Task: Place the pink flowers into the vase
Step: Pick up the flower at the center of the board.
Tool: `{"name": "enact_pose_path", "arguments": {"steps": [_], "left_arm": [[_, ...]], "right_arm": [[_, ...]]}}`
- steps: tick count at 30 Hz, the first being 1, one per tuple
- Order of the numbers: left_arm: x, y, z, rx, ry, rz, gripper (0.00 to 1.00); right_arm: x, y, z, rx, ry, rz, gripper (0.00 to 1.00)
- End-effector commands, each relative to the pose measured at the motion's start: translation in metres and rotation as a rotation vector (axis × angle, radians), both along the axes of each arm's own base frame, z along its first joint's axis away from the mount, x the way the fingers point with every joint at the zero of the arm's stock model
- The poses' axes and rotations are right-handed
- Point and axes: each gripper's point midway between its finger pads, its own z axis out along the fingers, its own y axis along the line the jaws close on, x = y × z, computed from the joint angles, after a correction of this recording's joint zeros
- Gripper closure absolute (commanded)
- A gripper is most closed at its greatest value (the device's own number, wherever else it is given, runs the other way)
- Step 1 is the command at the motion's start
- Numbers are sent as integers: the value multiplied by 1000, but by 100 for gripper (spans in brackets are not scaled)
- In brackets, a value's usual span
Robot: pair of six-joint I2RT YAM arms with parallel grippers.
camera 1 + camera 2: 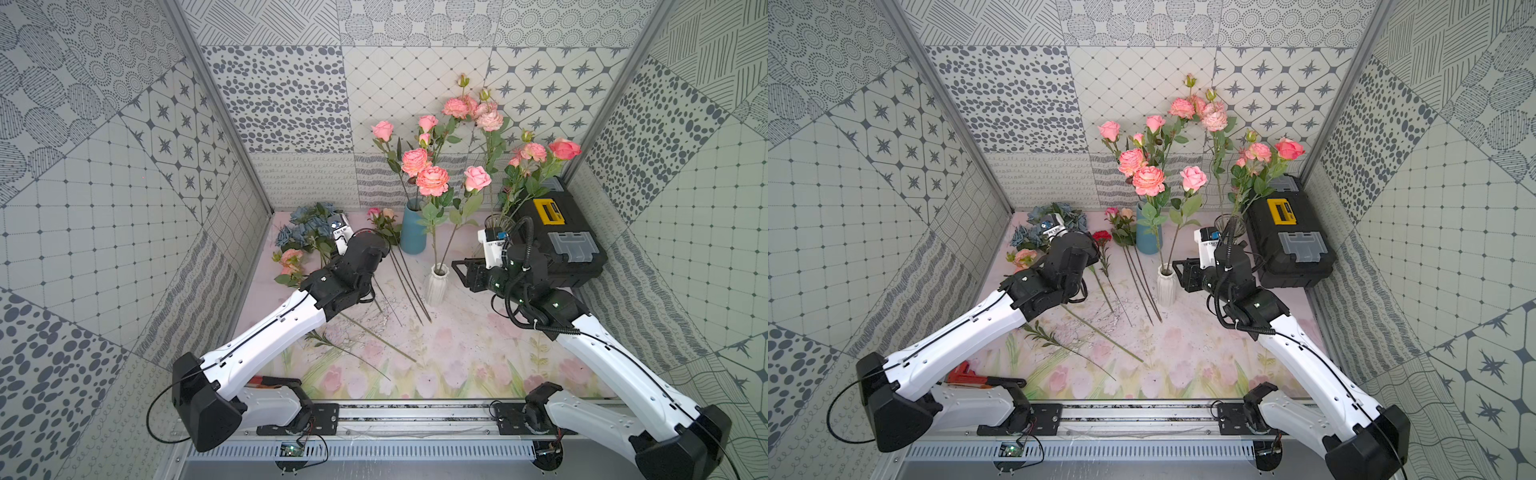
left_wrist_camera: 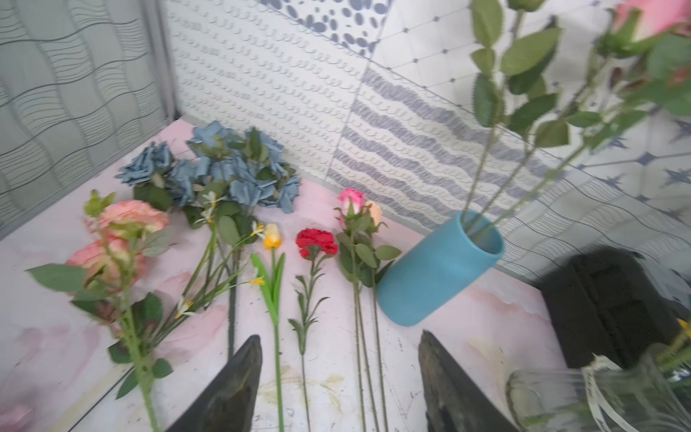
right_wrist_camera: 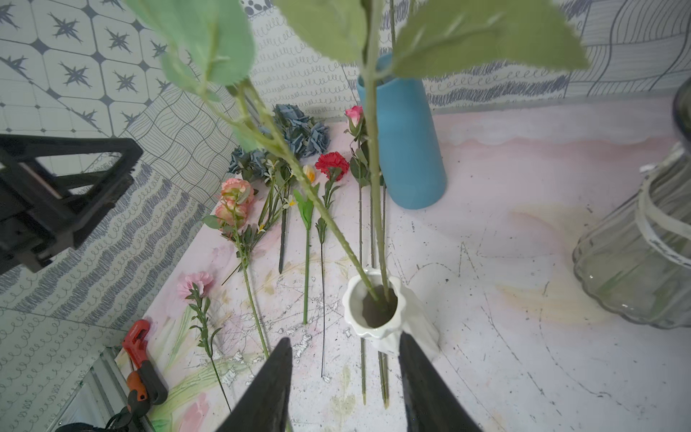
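Observation:
Pink flowers stand in three vases at the back: a blue vase [image 1: 413,230], a white ribbed vase [image 1: 436,286] and a glass vase [image 1: 496,222]. Two green stems [image 3: 377,224] sit in the white vase [image 3: 418,325]. More pink flowers lie on the table: a ruffled pair [image 2: 127,224] and small rose buds [image 2: 351,198]. My left gripper [image 2: 340,351] hovers open over the lying stems, holding nothing. My right gripper [image 3: 346,355] is open and empty, close beside the white vase.
A black toolbox [image 1: 557,245] fills the back right. Blue hydrangeas [image 1: 307,228], a red carnation [image 1: 1101,237] and a yellow tulip [image 2: 272,235] lie among the stems at the back left. A red wrench [image 1: 967,374] lies near the front left.

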Motion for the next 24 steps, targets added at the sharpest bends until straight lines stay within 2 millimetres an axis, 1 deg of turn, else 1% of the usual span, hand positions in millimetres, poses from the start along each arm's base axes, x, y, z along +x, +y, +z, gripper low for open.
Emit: {"name": "enact_pose_path", "arguments": {"steps": [1, 5, 7, 10, 13, 16, 24], "left_arm": [[-31, 66, -52, 11, 248, 160, 34], [-39, 93, -75, -39, 344, 221, 34], [-41, 101, -87, -73, 389, 239, 34], [-40, 106, -108, -135, 455, 248, 36], [-39, 109, -134, -214, 533, 268, 35], [-34, 104, -158, -285, 575, 258, 36], [-23, 98, -197, -362, 656, 278, 37]], "right_arm": [[-8, -11, 16, -53, -55, -8, 52], [-16, -11, 21, -50, -53, 16, 52], [-19, -9, 25, -46, -56, 32, 52], [-23, -8, 31, -34, -62, 48, 52], [-27, -7, 38, -21, -75, 62, 52], [-35, -4, 46, 15, -95, 95, 52], [-39, 1, 48, 43, -95, 125, 52]]}}
